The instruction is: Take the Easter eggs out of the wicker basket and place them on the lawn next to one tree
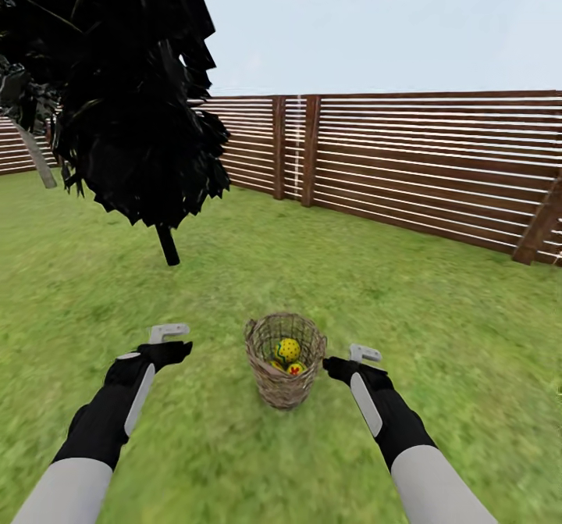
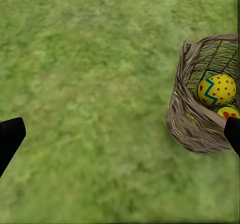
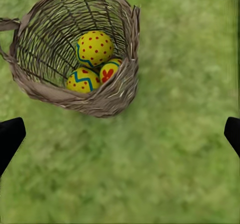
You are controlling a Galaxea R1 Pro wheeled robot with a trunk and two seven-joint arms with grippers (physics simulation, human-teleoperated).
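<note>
The wicker basket (image 1: 284,387) stands upright on the lawn (image 1: 437,329) right in front of me, between my two arms. Three yellow Easter eggs lie in it: one with red dots (image 3: 95,47), one with a blue zigzag (image 3: 82,80) and one with a red flower mark (image 3: 108,70). The left gripper (image 1: 173,343) hovers open over grass, left of the basket (image 2: 190,124). My right gripper (image 1: 351,358) is open too, close to the basket's right side (image 3: 105,101). A pale grey leaning trunk (image 1: 35,157), possibly the tree, shows at far left behind dark foliage.
A dark tree (image 1: 133,94) with a thin black trunk (image 1: 167,244) stands ahead to the left. The brown slat fence (image 1: 429,157) runs across the back and to the right. Open grass lies all around the basket.
</note>
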